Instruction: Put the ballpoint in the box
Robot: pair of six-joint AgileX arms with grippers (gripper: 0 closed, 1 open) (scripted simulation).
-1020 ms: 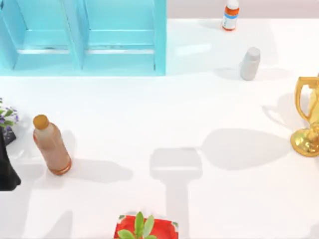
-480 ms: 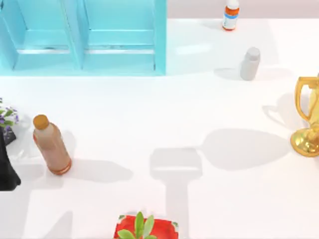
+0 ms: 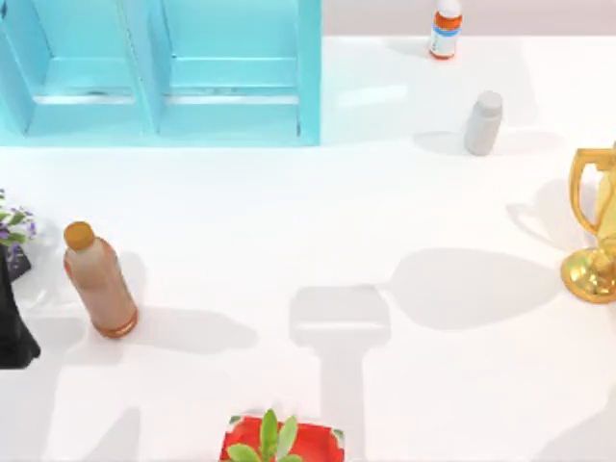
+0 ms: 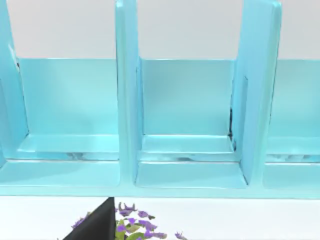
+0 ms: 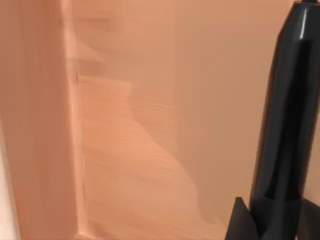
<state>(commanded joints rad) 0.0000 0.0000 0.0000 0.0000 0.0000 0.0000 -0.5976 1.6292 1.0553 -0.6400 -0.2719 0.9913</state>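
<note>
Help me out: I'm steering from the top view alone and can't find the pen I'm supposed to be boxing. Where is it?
Observer: It is in the right wrist view. The pen is a glossy black barrel standing upright close to that camera.
Operator: Is it anywhere near the box?
Observer: Behind the pen are pale brown wooden walls meeting at an inside corner, which looks like the inside of the box.
Operator: And what is the left arm looking at?
Observer: Its wrist view faces the open compartments of the blue shelf, with purple flowers in front of them.
</note>
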